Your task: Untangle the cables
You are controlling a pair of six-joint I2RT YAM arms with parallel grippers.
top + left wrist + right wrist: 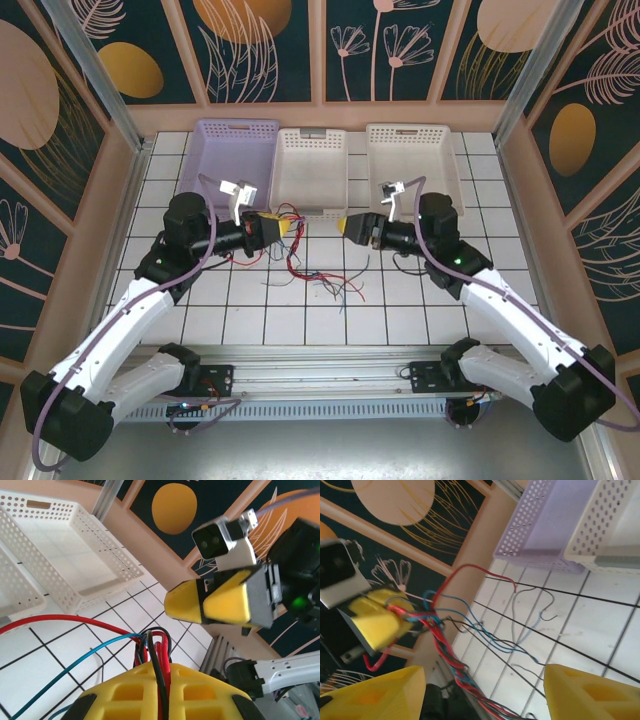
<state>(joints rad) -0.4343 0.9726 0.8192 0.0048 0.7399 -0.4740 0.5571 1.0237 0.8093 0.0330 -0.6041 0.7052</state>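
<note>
The cables (298, 252) are thin red, black and blue-teal wires. They hang in a twisted bunch from my left gripper (287, 228) down to the white tiles, where loose ends (338, 288) spread out. In the left wrist view my left gripper (162, 669) is shut on red and black cables (161, 645), and a red strand (60, 620) and a teal strand (75, 657) run off to the left. My right gripper (347, 225) faces it a short way to the right, open. In the right wrist view its fingers (592, 692) stand wide apart, the twisted cables (451, 666) lying beyond the right gripper (482, 692).
Three baskets stand along the back of the table: a lilac basket (236, 150), a white basket (311, 168) in the middle and another white basket (412, 160) on the right. Patterned walls (60, 150) close in the sides and back.
</note>
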